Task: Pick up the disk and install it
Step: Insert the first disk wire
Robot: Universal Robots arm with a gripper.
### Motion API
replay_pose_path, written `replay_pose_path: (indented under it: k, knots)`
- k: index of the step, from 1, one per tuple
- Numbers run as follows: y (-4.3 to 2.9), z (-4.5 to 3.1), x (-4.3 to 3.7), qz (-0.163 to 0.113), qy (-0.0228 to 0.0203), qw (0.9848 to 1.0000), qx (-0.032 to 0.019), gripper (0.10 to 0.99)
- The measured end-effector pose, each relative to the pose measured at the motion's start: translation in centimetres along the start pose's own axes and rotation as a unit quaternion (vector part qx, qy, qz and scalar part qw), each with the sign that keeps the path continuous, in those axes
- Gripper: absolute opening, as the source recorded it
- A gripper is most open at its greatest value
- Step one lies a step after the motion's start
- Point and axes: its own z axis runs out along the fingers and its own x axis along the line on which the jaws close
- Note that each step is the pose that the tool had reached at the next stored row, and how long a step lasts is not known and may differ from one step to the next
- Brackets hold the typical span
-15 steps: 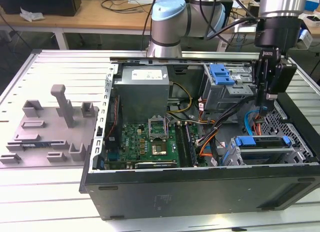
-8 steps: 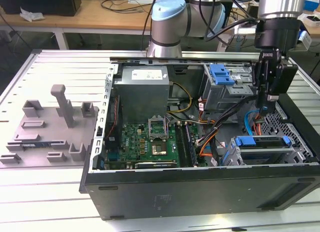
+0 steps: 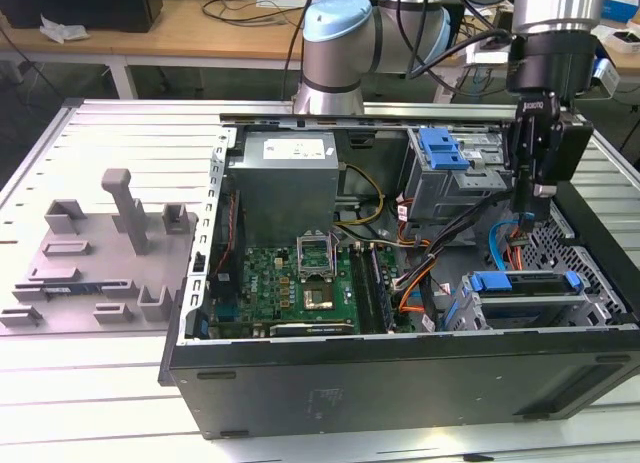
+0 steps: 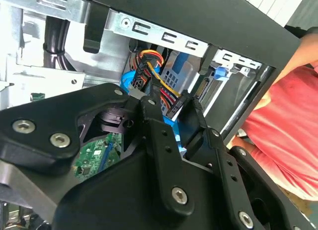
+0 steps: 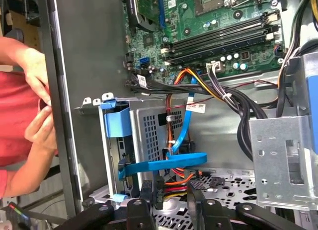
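Fingers (image 5: 147, 189): drawn in narrow. In both wrist views they appear to pinch the black power plug (image 4: 173, 107), one pad on each side. My gripper (image 3: 530, 205) hangs low inside the open computer case (image 3: 400, 383), at the exterior view's right.

Just beyond the tips: the plug's orange, yellow and red wires (image 4: 149, 58) arch up and away from it. A flat blue cable (image 5: 164, 165) loops across right beside the plug, in front of the perforated grey drive cage (image 5: 149, 133).

The disk (image 3: 522, 283): sits in the lower bay against the case's near wall, its blue bracket across the top and the silver body under it. It looks seated already. It is near my gripper, not touching it.

Further out: green motherboard (image 3: 290, 273) in the middle of the case, and a bare blue latch (image 3: 440, 148) on the upper cage. A person's hands (image 5: 39, 115) are just outside the case wall.

Judgement: the step in hand is the cabling of the seated disk.

- Hold the plug square to its socket.
- Move it in a straight line, with no twist.
- Leave slack in the coloured wires so they do not drag the plug askew.
- Do not trap the blue cable under the plug.
- Stay well clear of the hands at the wall.
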Motion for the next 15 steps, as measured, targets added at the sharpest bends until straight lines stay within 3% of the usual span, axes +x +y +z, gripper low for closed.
replay_pose_path:
  k: [3,12,15]
  knots:
    - [0.01,0.08,-0.05,0.001,0.0026,1.0,-0.0001,0.412]
    - [0.04,0.27,-0.16,0.003,0.0028,1.0,-0.0015,0.396]
    - [0.02,0.36,-0.02,0.004,0.0031,1.0,-0.0034,0.169]
